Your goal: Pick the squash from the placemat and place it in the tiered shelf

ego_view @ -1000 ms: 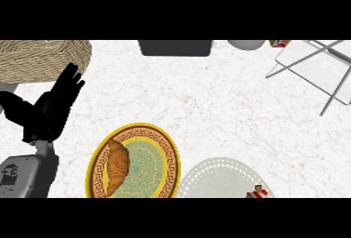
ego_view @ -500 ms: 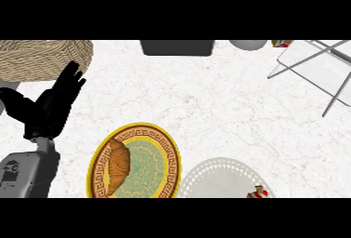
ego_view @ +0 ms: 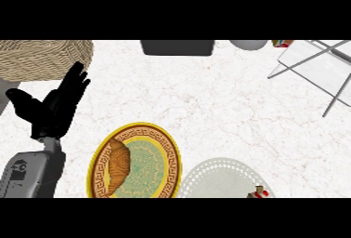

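Note that the tiered shelf (ego_view: 322, 69) occupies the upper right of the frame, well apart from the yellow-rimmed plate (ego_view: 168, 153) at lower centre and the pale placemat (ego_view: 219, 179) beside it. The squash cannot be identified in this view. The left hand (ego_view: 58, 104), at centre left, rests with fingers straight, holding nothing, presumably parked; the right hand is out of view.
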Controlling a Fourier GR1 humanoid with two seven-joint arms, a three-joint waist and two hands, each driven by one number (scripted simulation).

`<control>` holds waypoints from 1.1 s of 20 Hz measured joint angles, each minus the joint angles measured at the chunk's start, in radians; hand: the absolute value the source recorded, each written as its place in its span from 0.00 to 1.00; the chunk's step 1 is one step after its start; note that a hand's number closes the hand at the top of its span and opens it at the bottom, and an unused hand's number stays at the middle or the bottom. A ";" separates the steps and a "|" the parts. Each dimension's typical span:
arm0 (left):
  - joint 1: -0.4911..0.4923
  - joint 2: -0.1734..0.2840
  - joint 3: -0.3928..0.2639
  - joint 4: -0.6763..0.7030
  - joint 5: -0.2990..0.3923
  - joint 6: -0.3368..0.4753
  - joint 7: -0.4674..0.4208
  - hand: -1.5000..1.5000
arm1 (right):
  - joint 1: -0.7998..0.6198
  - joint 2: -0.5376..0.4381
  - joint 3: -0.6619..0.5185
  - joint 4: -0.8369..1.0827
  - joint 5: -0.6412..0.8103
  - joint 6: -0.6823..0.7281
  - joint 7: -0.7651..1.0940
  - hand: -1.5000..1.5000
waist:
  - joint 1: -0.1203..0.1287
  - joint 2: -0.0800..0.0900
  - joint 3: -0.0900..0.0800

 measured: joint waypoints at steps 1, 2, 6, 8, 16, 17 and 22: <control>-0.005 -0.002 -0.003 -0.011 0.000 0.002 0.015 0.50 | -0.013 0.003 0.005 0.037 0.015 -0.014 -0.027 1.00 | 0.002 0.000 0.000; 0.002 -0.006 -0.006 -0.008 -0.005 0.002 0.002 0.50 | -0.034 0.001 0.011 0.066 0.027 -0.017 -0.041 1.00 | 0.002 0.000 0.000; -0.020 0.003 0.004 0.007 0.001 -0.012 0.005 0.50 | -0.105 -0.015 0.014 0.195 0.064 -0.048 -0.073 0.00 | 0.008 0.003 0.001; -0.015 0.000 0.000 -0.001 -0.001 -0.011 0.008 0.50 | -0.134 -0.013 0.011 0.248 0.081 -0.100 -0.043 0.00 | 0.015 0.005 0.001; -0.014 -0.001 0.004 -0.007 0.000 -0.017 0.006 0.50 | -0.207 -0.005 -0.053 0.395 0.071 -0.221 -0.135 0.00 | 0.023 0.011 0.003; -0.011 0.001 0.005 -0.001 0.001 -0.023 -0.004 0.50 | -0.217 -0.017 -0.064 0.407 0.064 -0.214 -0.145 0.00 | 0.024 0.012 0.003; -0.022 -0.012 -0.002 0.008 -0.007 -0.015 -0.009 0.50 | -0.248 -0.061 -0.097 0.462 0.044 -0.181 -0.179 0.00 | 0.027 0.014 0.003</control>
